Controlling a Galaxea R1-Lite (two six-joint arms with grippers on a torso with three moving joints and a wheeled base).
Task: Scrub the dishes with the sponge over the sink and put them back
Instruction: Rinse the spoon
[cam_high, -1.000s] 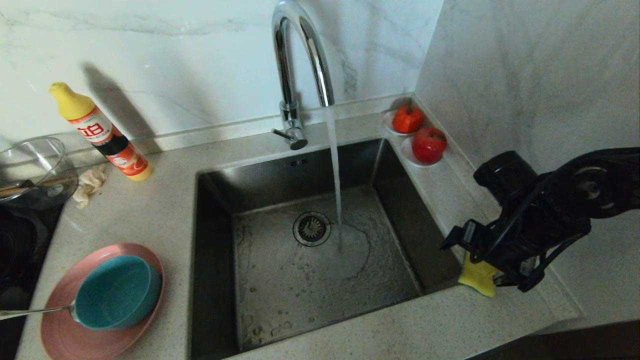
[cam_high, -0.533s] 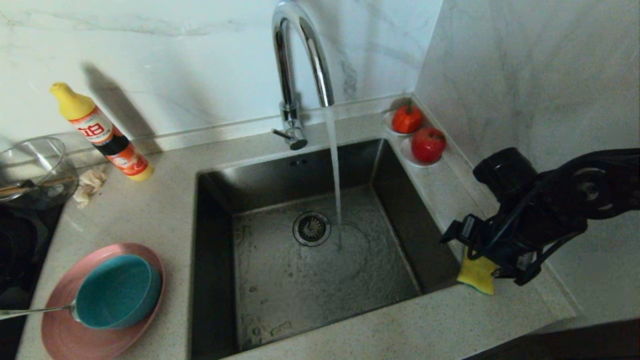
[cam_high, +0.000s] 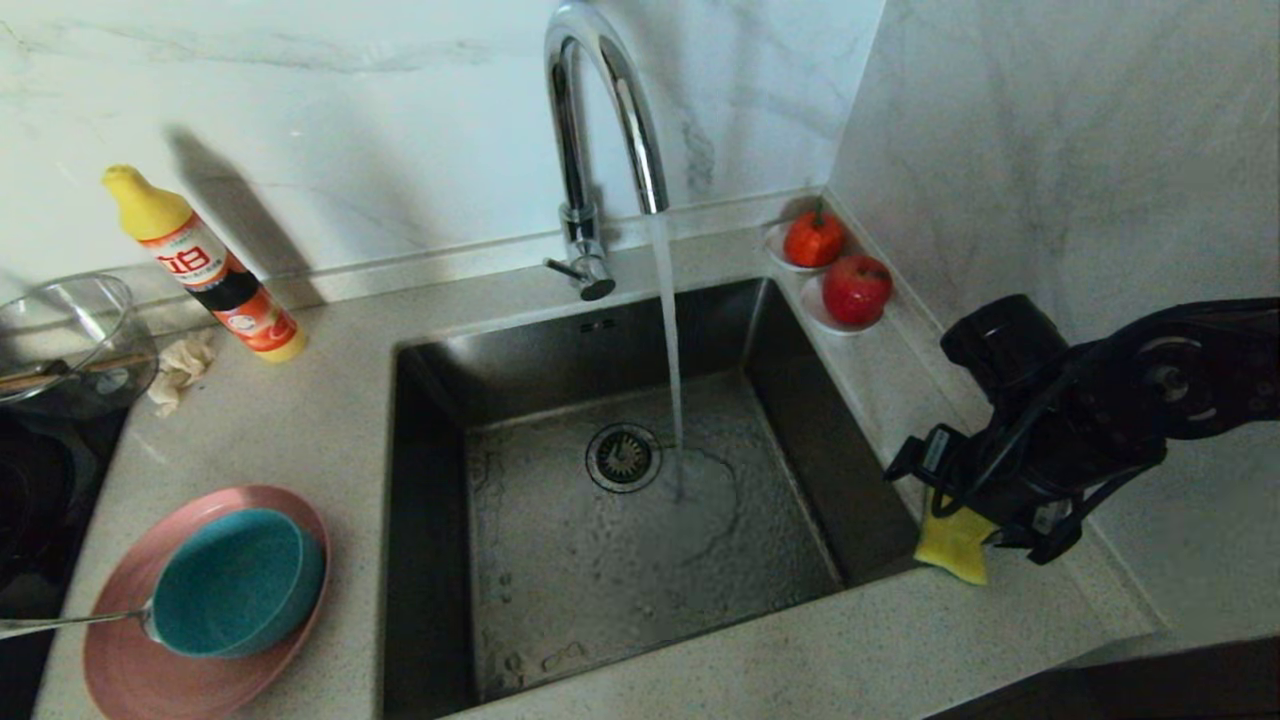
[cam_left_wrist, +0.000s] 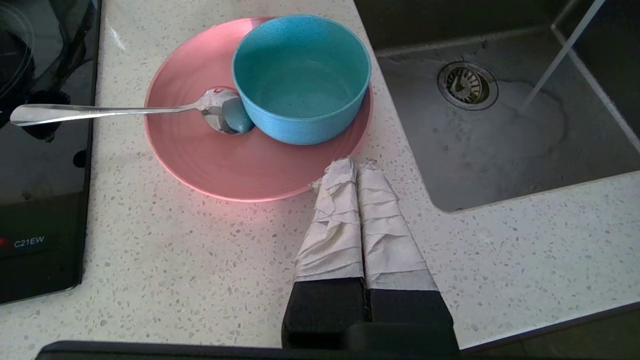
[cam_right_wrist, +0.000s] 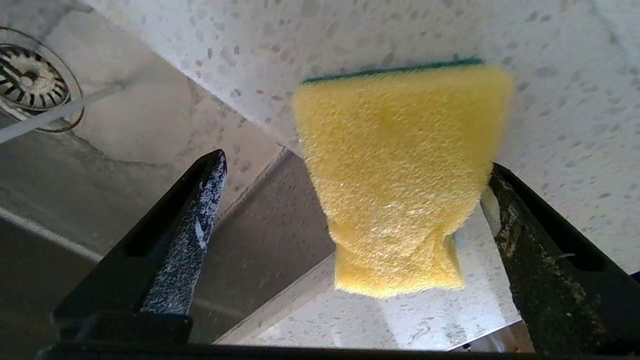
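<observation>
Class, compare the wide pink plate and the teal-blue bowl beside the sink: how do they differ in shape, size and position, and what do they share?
The round pink plate is wide and shallow; the teal-blue bowl is narrower, with tall walls. The plate lies directly on the speckled counter; the bowl stands on the plate, toward its sink-side rim. The silver metal spoon rests on the plate with its tip against the bowl. Both are round, upright and matte.

Yellow sponge (cam_right_wrist: 400, 180) apparently overhanging the sink (cam_high: 640, 330) corner.
</observation>
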